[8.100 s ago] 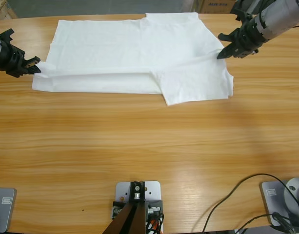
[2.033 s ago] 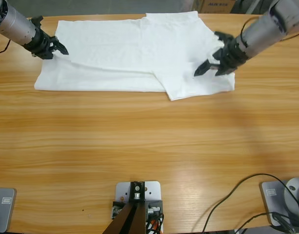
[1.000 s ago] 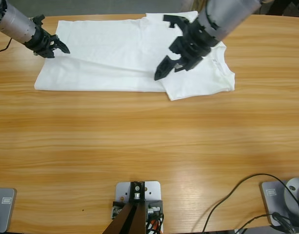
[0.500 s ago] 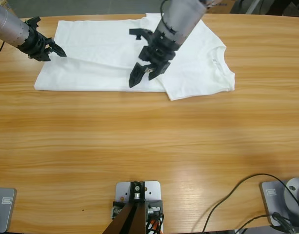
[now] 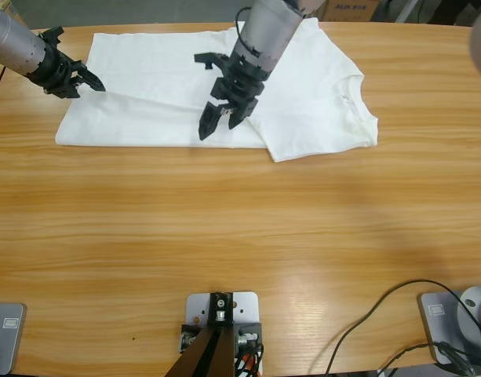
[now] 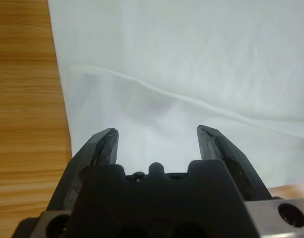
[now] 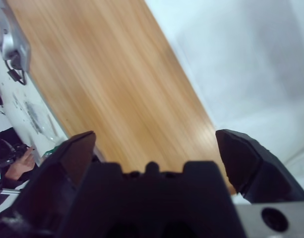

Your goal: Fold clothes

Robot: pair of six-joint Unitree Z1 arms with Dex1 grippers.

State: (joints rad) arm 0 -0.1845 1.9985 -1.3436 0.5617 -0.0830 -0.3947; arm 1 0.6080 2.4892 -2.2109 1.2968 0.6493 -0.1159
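we see left gripper released, empty, at shirt's upper-left edge | right gripper wide open, nothing held, over shirt's near fold, top centre | table below

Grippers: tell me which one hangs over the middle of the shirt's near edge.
The right gripper, on the arm coming down from the top, over the T-shirt. The left gripper is at the shirt's left end.
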